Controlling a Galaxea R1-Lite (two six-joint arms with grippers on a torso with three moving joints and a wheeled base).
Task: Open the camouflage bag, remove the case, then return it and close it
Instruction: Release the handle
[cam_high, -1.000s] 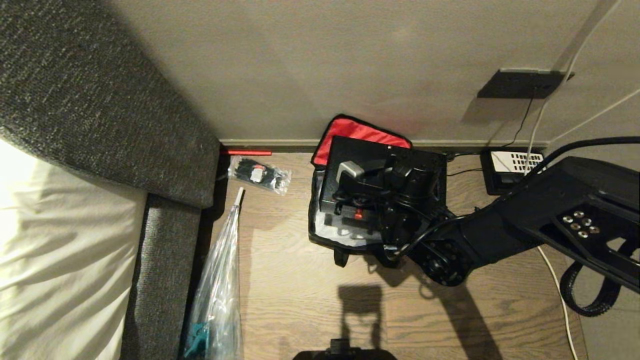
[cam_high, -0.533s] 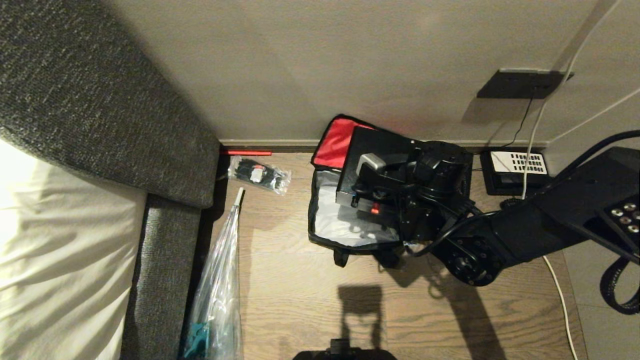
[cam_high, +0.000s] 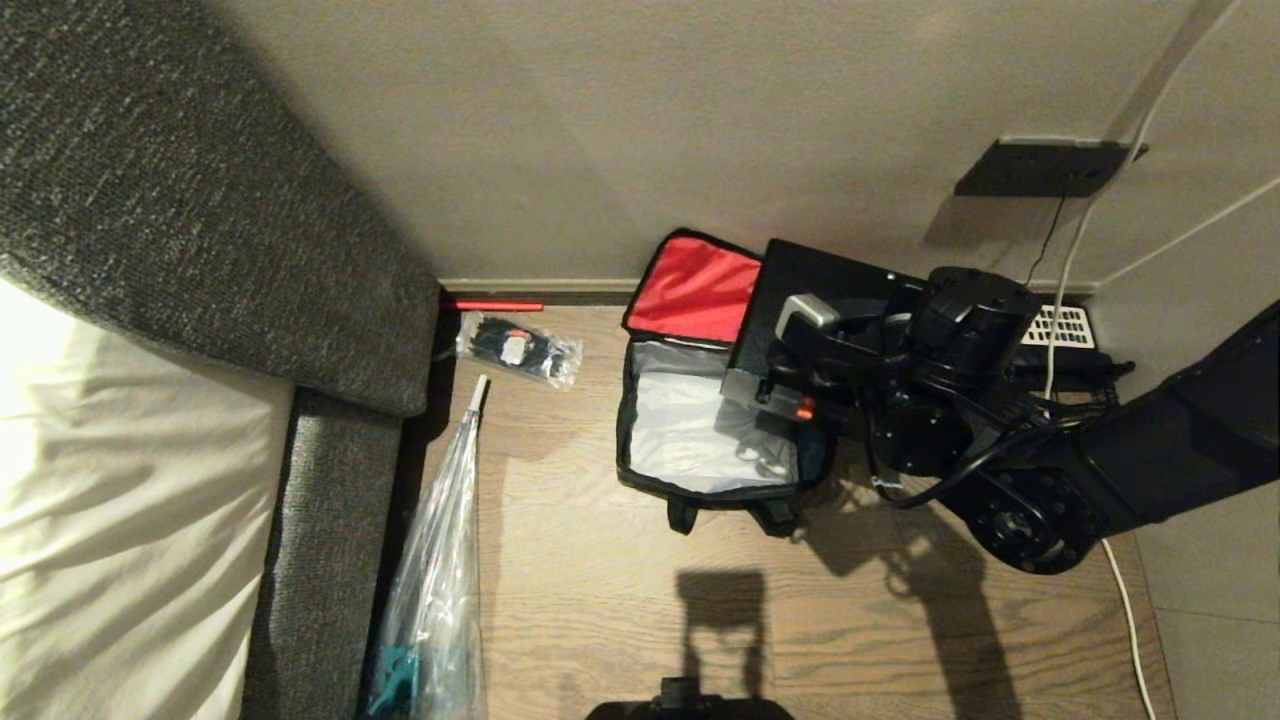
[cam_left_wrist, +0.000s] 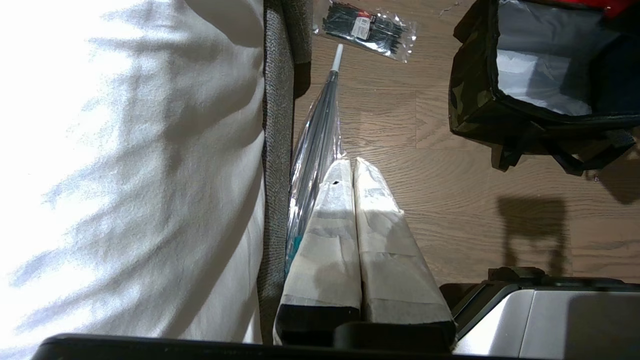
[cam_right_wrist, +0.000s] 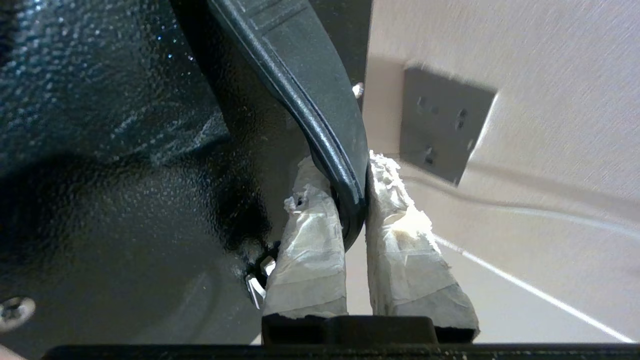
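The right gripper (cam_right_wrist: 350, 200) is closed on the black handle (cam_right_wrist: 320, 120) of the case (cam_high: 815, 290) and holds it lifted above the right side of the camouflage bag (cam_high: 700, 440), in front of the wall. The bag stands open on the wooden floor (cam_high: 600, 600), its red lid (cam_high: 695, 290) leaning on the wall. The left gripper (cam_left_wrist: 354, 175) hangs closed and empty near the umbrella (cam_left_wrist: 315, 150).
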